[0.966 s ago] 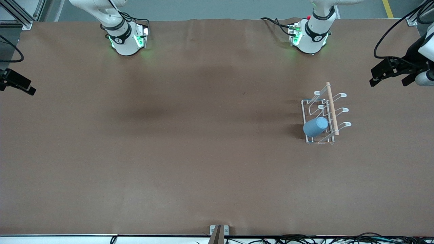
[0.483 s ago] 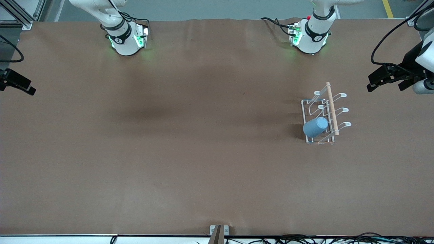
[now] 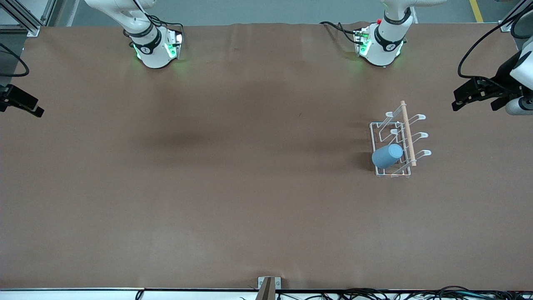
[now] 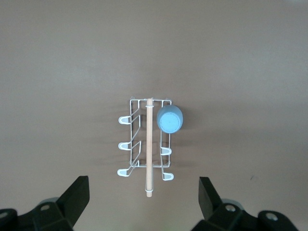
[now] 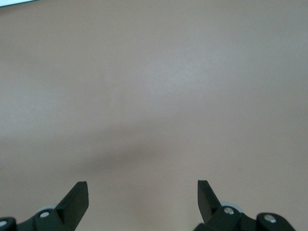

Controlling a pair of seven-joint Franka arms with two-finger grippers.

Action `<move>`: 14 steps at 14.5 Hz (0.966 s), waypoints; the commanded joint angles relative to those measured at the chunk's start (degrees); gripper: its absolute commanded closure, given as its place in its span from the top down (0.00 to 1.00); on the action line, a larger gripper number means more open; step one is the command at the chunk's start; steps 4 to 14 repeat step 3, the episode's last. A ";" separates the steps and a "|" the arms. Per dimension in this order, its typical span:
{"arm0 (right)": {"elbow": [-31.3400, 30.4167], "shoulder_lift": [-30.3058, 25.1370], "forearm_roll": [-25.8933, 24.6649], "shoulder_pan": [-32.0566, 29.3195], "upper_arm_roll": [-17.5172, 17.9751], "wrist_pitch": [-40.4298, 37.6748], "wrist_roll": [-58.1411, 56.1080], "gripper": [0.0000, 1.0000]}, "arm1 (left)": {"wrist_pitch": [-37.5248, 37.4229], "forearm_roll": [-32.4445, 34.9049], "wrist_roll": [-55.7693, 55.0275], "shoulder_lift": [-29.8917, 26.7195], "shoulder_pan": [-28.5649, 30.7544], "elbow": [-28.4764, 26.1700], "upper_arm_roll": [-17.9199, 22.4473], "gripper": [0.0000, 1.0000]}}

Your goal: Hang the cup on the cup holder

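Note:
The light-blue cup (image 3: 387, 156) sits tilted over a prong of the white wire cup holder (image 3: 377, 125), on the prong row nearest the front camera. The wooden rod (image 3: 407, 133) runs along the holder's top. Both stand toward the left arm's end of the table. My left gripper (image 3: 474, 104) hangs open and empty above the table's edge past the holder. In the left wrist view the cup (image 4: 170, 119) and cup holder (image 4: 130, 139) lie well below the open left gripper (image 4: 144, 183). My right gripper (image 3: 21, 109) waits open at the right arm's end, and the right wrist view shows the right gripper (image 5: 142, 185) over bare table.
The brown-covered table (image 3: 233, 187) is bare around the holder. The arm bases (image 3: 154, 46) (image 3: 381, 43) stand along the edge farthest from the front camera. A small bracket (image 3: 268, 285) and cables (image 3: 374, 293) line the nearest edge.
My left gripper has drifted slightly above the table's end. The cup, the cup holder and the right arm have not moved.

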 commanded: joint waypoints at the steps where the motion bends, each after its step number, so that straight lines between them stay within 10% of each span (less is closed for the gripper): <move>1: 0.78 0.26 0.32 -0.13 0.07 -0.24 0.85 1.00 | -0.54 -0.13 1.09 -0.59 -0.49 -0.28 0.54 1.00; 14: 0.78 0.26 0.32 -0.13 0.07 -0.24 0.85 1.00 | -0.54 -0.13 1.09 -0.50 -0.40 -0.28 0.54 1.00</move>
